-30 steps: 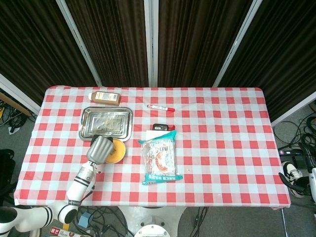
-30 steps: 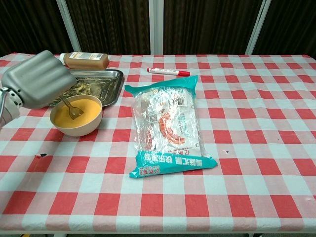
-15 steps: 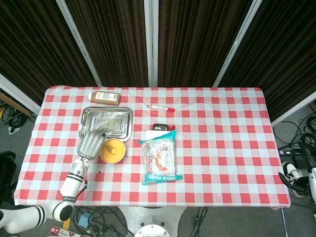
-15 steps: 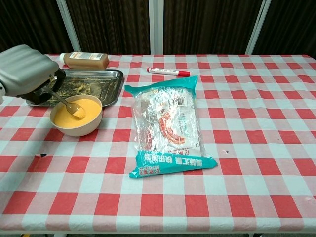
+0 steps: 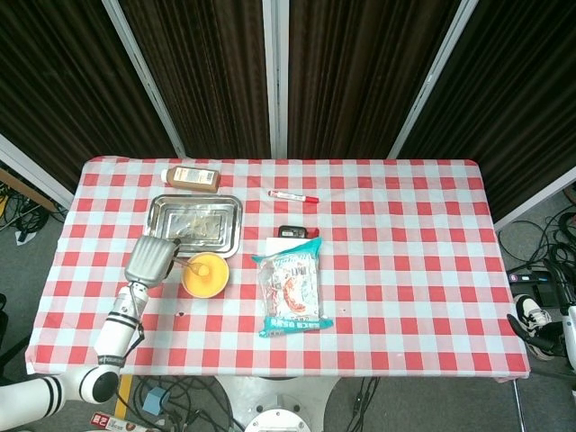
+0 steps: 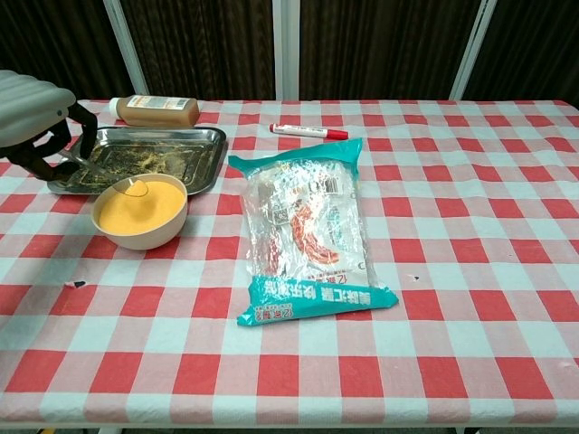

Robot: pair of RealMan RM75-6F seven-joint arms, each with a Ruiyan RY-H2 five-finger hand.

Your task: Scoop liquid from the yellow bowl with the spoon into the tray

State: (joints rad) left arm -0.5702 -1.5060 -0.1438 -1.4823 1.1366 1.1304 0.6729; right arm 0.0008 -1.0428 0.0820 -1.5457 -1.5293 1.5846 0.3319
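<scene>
The yellow bowl (image 6: 140, 212) of orange liquid (image 5: 204, 274) stands on the checked table just in front of the metal tray (image 6: 154, 155) (image 5: 195, 222). My left hand (image 6: 32, 113) (image 5: 150, 259) is at the bowl's left, holding a spoon (image 6: 110, 174) by its handle. The spoon's bowl is lifted just above the liquid near the yellow bowl's far-left rim and carries some orange liquid. The tray has a thin film of residue in it. My right hand is at the right edge of the head view.
A large snack packet (image 6: 305, 226) lies mid-table to the right of the bowl. Behind the tray lies a brown bottle (image 6: 156, 109) on its side. A red marker (image 6: 308, 130) lies further right, and a small black object (image 5: 293, 231) sits behind the packet.
My left hand has drawn back to the left and lifted the spoon out of the liquid, from the bowl's middle to its left rim.
</scene>
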